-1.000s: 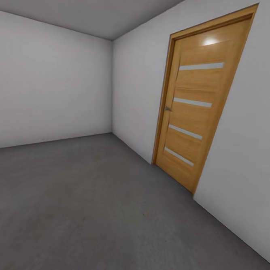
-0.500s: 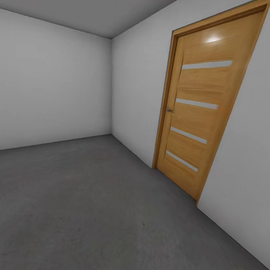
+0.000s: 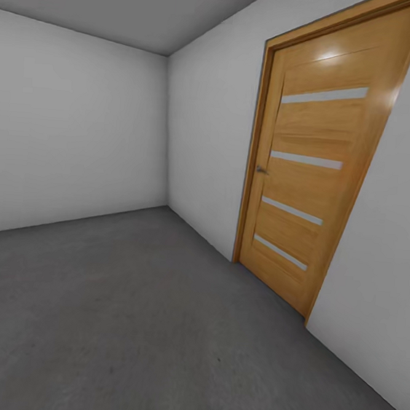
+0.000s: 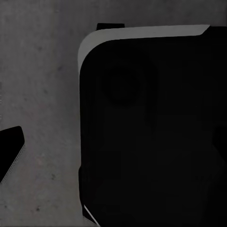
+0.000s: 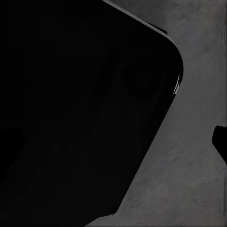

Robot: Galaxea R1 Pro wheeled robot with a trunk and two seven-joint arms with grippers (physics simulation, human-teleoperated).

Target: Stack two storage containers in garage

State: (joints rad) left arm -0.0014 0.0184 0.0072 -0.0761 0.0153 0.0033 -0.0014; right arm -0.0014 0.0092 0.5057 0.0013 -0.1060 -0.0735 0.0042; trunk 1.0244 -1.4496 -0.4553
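Observation:
The two orange-red storage containers are out of view. I stand in the garage, where the dark grey concrete floor [image 3: 128, 322] spreads out ahead of me in the head view. In the left wrist view, a black fingertip [image 4: 9, 153] pokes in over the concrete beside my black body [image 4: 151, 132]. In the right wrist view, a black fingertip [image 5: 220, 140] shows at the edge next to my dark body [image 5: 71, 118]. Both views show the jaws open.
A shut wooden door [image 3: 312, 176] with pale horizontal strips and a small handle [image 3: 261, 170] is set in the grey-white wall [image 3: 210, 144] on the right. Another plain wall [image 3: 75, 127] closes the far end, meeting it at a corner.
The whole head view has shifted: the door now sits further right and looks larger, so the camera has moved forward along the wall. Nothing in the room itself has moved.

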